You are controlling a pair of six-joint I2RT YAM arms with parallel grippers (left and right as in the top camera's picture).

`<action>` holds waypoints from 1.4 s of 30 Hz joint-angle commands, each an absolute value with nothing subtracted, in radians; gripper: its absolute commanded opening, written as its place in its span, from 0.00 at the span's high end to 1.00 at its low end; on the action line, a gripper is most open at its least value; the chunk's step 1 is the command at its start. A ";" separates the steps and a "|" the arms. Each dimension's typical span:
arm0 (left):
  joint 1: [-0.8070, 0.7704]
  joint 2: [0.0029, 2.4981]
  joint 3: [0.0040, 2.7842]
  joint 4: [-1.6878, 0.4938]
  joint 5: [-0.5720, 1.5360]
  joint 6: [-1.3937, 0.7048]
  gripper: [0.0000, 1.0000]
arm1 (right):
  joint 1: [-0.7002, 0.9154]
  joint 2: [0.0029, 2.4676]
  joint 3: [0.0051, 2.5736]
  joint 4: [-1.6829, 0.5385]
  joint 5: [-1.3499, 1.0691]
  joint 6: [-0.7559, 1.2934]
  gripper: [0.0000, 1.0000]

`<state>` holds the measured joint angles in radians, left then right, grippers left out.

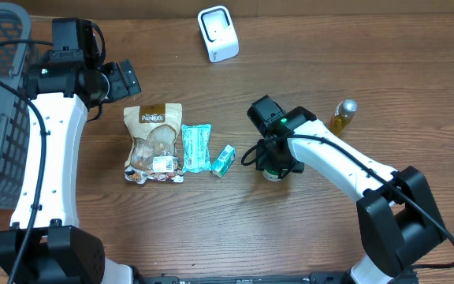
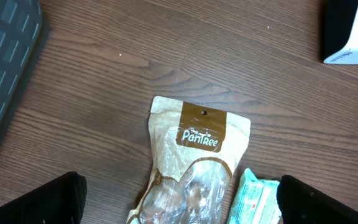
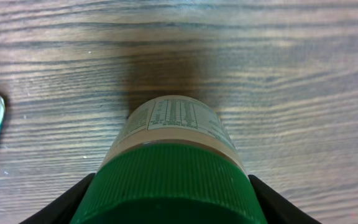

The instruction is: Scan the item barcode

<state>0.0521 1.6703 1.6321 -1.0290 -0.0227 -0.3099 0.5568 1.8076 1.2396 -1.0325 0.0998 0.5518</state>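
My overhead camera looks straight down on the whole table. My left wrist view faces down from higher up onto the PanTree pouch, which overhead shares. My right wrist view sits very close above the green-lidded jar.

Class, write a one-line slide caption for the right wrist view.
Right gripper, jaws pressed on a green-capped bottle standing on the wooden table.

The green-capped jar cropped at frame bottom, label print illegibly small, overhead mostly beneath right pincer.
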 commanded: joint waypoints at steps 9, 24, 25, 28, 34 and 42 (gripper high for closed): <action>0.045 1.668 1.640 -1.029 -0.030 -0.302 0.00 | 0.554 1.810 1.235 -1.032 0.164 0.567 0.00; 0.046 1.668 1.640 -1.029 -0.030 -0.302 0.00 | 0.554 1.810 1.235 -1.034 0.089 0.669 0.36; 0.045 1.668 1.640 -1.028 -0.030 -0.302 0.00 | 0.554 1.810 1.235 -1.031 0.089 0.645 0.37; 0.045 1.668 1.640 -1.029 -0.030 -0.302 0.00 | 0.554 1.810 1.235 -1.029 0.093 0.596 0.36; 0.046 1.668 1.640 -1.029 -0.030 -0.302 0.01 | 0.554 1.810 1.235 -1.017 0.088 0.532 0.08; 0.045 1.668 1.640 -1.029 -0.030 -0.302 0.01 | 0.554 1.810 1.235 -1.008 0.088 0.583 0.00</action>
